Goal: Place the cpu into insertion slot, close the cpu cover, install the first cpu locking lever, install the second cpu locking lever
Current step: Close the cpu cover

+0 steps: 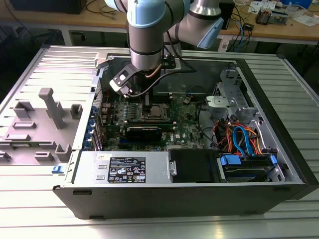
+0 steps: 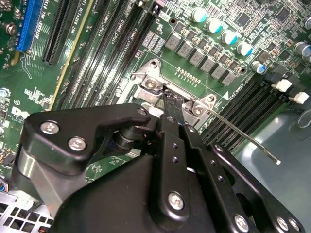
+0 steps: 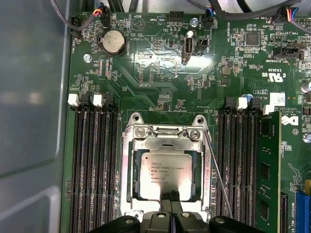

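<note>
Directly under the wrist, the gripper (image 3: pixel 170 196) had its fingers together, clamping nothing, with the tips at the near edge of the cpu cover (image 3: pixel 165 138). That cover lay flat over the cpu (image 3: pixel 163 170), which sat in the insertion slot (image 3: pixel 133 191). Beside the claw, between socket and memory slots (image 3: pixel 238 160), a thin wire locking lever (image 3: pixel 218 179) ran lengthwise along the socket's side. The second wrist view added that this lever (image 2: pixel 243 138) apparently stood raised and unlatched. Farther off, the exterior view placed the arm over the open computer case (image 1: pixel 149 199).
</note>
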Controlling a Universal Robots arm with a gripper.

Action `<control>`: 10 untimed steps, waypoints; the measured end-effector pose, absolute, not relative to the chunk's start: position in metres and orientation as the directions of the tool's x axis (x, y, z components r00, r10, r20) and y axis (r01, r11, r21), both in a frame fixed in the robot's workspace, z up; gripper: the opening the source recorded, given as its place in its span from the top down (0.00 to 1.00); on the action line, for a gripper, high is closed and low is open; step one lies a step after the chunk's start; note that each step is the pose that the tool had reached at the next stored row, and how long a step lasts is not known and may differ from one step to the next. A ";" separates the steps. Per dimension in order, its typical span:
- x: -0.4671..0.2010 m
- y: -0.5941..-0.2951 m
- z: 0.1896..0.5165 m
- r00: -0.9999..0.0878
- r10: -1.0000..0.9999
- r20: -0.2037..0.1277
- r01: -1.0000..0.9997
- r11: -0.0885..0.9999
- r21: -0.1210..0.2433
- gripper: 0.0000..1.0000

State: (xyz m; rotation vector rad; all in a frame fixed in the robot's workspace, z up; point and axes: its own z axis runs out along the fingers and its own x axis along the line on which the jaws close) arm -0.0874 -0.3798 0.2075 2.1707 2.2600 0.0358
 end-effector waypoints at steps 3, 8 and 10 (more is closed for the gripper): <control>-0.087 -0.380 0.210 -0.040 0.999 0.010 0.999 0.040 0.022 0.89; -0.083 -0.380 0.211 -0.040 0.999 0.010 0.999 0.040 0.022 0.89; -0.078 -0.380 0.211 -0.040 0.999 0.010 0.999 0.040 0.022 0.89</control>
